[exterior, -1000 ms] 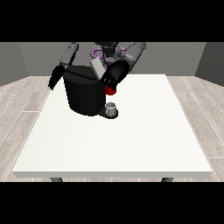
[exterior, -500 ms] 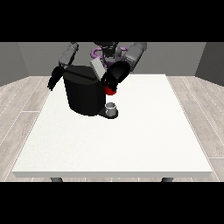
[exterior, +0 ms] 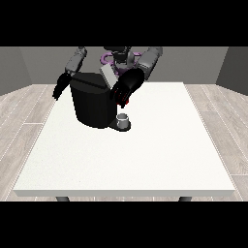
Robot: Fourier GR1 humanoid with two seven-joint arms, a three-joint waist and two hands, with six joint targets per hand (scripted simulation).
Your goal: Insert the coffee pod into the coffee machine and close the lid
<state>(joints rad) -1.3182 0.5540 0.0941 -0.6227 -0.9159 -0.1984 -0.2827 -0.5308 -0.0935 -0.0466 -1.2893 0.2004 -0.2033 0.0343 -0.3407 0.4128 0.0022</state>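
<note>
The black coffee machine stands at the table's far left. Its grey lid is tilted up at the top. The hand at the view's right hangs at the machine's upper right corner, just beside the lid. Under that hand a red thing at the machine peeks out. A small grey thing stands on the machine's base, below the hand. The hand at the view's left hangs beside the machine's left side with relaxed fingers, holding nothing.
The white table stretches wide towards the camera and to the right of the machine. The robot's torso is behind the machine at the far edge.
The hand at the view's right has sunk a little and now covers most of the red thing. The other hand has barely moved.
</note>
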